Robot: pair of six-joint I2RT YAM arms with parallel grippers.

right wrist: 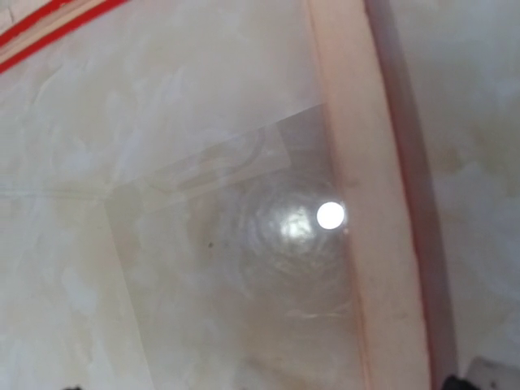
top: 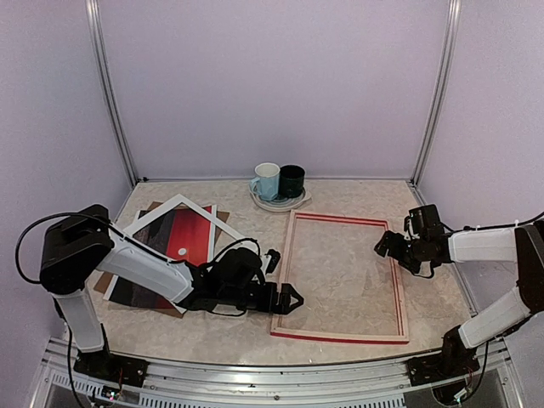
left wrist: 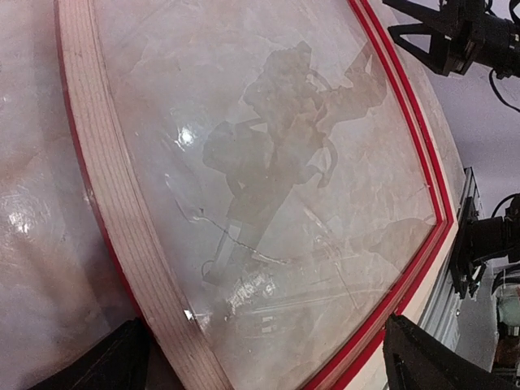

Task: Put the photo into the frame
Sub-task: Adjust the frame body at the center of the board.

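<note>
The frame [top: 340, 337] is lying flat on the table [top: 212, 344], right of centre, pale wood side up (its pane is mirroring the arms). The left gripper [top: 293, 299] is hovering low at its near left corner. Its jaws are standing wide open with that corner between the fingers, gripping nothing. The right gripper [top: 384, 246] is hanging over the frame's right rail, jaws likewise spread and empty. The photo [top: 191, 238] is lying well to the left, red side up, on a brown board [top: 106, 280]. A white mat [top: 183, 204] is lying askew across it, and the left arm is crossing its near part. Two mugs [top: 279, 180] are sitting on a plate [top: 280, 205] at the back.
</note>
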